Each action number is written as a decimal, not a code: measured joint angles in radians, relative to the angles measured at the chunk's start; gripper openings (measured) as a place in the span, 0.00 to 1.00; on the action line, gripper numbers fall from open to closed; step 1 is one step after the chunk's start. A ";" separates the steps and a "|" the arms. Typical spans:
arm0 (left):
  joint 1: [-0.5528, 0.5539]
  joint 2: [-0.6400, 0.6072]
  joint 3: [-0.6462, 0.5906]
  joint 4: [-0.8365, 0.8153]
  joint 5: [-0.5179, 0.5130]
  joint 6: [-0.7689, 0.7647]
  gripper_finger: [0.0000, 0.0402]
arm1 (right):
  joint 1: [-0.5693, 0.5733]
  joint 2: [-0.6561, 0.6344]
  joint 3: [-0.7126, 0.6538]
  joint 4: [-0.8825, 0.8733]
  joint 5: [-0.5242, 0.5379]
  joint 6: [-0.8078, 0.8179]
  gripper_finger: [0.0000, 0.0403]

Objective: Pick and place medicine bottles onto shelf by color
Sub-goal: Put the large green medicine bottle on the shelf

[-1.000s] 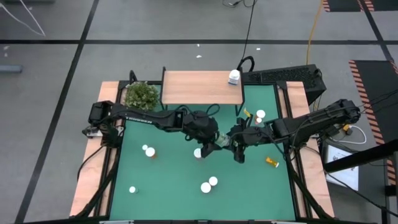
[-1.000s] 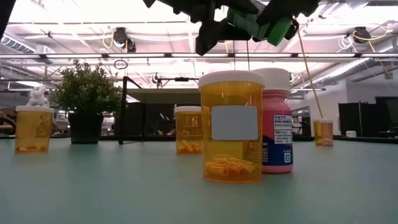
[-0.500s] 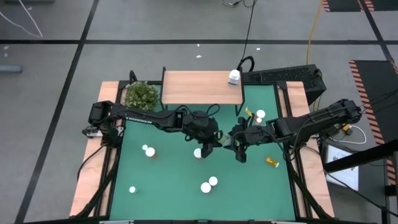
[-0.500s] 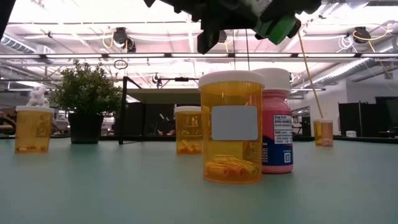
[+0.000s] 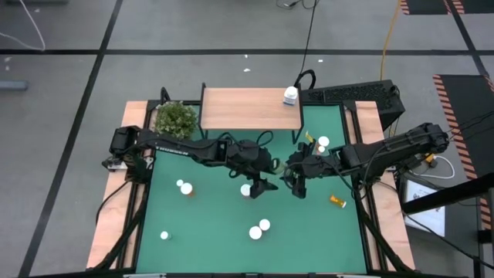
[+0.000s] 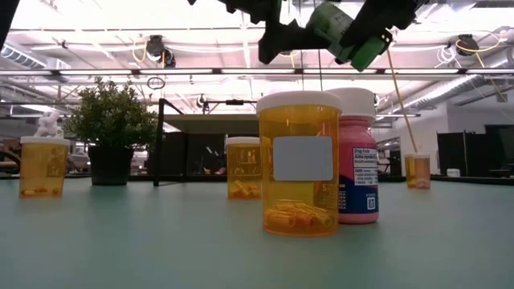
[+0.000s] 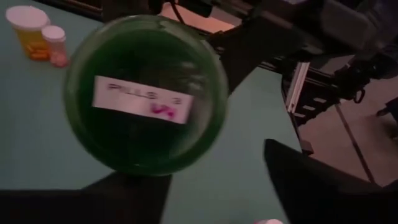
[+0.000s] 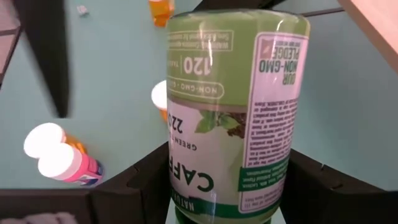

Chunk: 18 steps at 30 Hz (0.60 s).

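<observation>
A green-labelled medicine bottle (image 8: 230, 106) hangs above the middle of the green mat, with my right gripper (image 8: 230, 180) shut on it; in the high view that gripper (image 5: 295, 181) is right of centre. The low view shows the bottle (image 6: 345, 32) tilted high above the table. My left gripper (image 5: 262, 185) is just left of it and open. The bottle's round green end (image 7: 146, 93) faces it, beyond its fingers. The light-wood shelf (image 5: 251, 108) stands at the far edge with one white bottle (image 5: 290, 95) at its right end. My right gripper pinches the two sides of the bottle's body (image 8: 186, 168) between its two fingers, at the part nearest the wrist. The fingers come roughly level from the table's right, and the bottle sticks out beyond them toward my left gripper. It is lifted clear and tilted.
Several small white-capped bottles stand on the mat, among them an orange one (image 6: 299, 164) and a pink one (image 6: 357, 160) below the grippers. One orange bottle (image 5: 337, 201) lies on its side at the right. A bushy plant (image 5: 175, 117) stands left of the shelf.
The green bottle was between both grippers a second ago. It has now come away from my left gripper and stays in my right one, which has drawn it a little toward the table's right and up. The bottle has tipped more steeply.
</observation>
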 joint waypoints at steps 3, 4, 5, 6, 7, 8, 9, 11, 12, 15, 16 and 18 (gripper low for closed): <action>0.002 0.000 0.000 0.014 -0.029 -0.009 0.91 | -0.001 0.000 0.000 -0.013 0.006 0.003 0.54; 0.002 0.000 0.000 0.014 -0.044 -0.009 0.94 | -0.001 0.000 0.000 -0.017 0.008 0.003 0.54; 0.003 0.000 0.000 0.014 -0.056 -0.010 0.97 | -0.001 0.000 0.000 -0.020 0.008 0.003 0.54; 0.003 0.000 0.000 0.014 -0.066 -0.014 0.98 | -0.001 0.000 0.000 -0.024 0.006 0.006 0.54; 0.005 0.000 0.000 0.015 -0.077 -0.022 0.99 | -0.001 0.000 0.000 -0.028 -0.003 0.011 0.54; 0.008 0.000 0.000 0.023 -0.108 -0.029 0.99 | 0.000 0.001 0.000 -0.034 -0.036 0.012 0.54; 0.015 -0.001 0.003 0.037 -0.126 -0.043 0.98 | 0.004 0.004 -0.001 -0.041 -0.064 0.013 0.54; 0.018 -0.005 0.005 0.032 -0.122 -0.071 0.96 | 0.004 0.004 -0.003 -0.048 -0.074 0.021 0.54; 0.016 -0.005 0.005 0.035 -0.122 -0.082 0.95 | 0.002 0.003 -0.003 -0.052 -0.087 0.024 0.54; 0.013 -0.004 0.004 0.040 -0.109 -0.087 0.92 | 0.006 0.003 -0.003 -0.054 -0.111 0.031 0.54; 0.013 -0.004 0.004 0.045 -0.103 -0.084 0.91 | 0.007 0.002 -0.003 -0.054 -0.111 0.035 0.54; 0.008 -0.004 0.004 0.044 -0.104 -0.063 0.89 | 0.007 -0.002 -0.002 -0.044 -0.107 0.032 0.54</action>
